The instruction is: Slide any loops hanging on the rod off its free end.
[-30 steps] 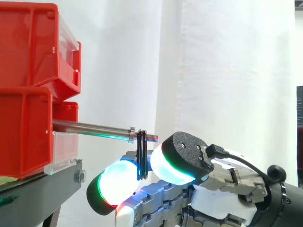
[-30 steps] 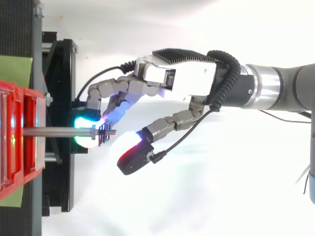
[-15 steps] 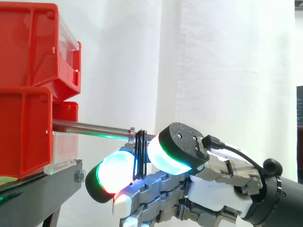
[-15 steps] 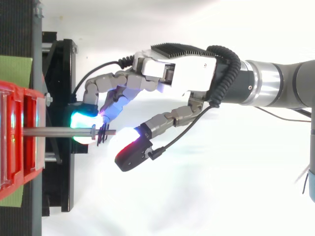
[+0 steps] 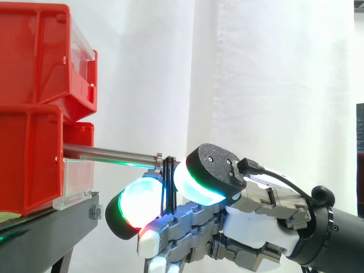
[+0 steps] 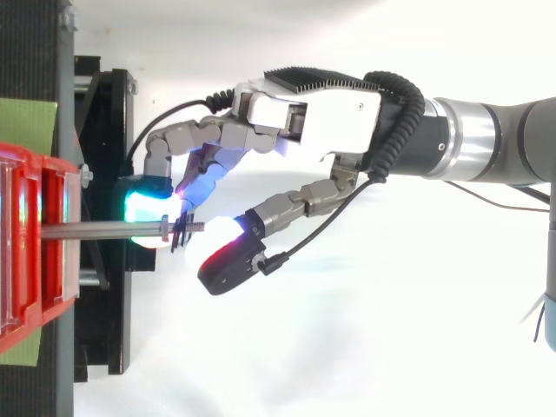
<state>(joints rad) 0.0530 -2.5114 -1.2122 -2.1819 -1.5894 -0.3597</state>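
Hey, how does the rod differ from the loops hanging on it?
The rod is shiny metal; the loops are black. The rod runs almost level out from the red bins; the loops hang down from it. The rod is long; the loops are short, sitting near its threaded free end, between the hand's pads. Both are thin.
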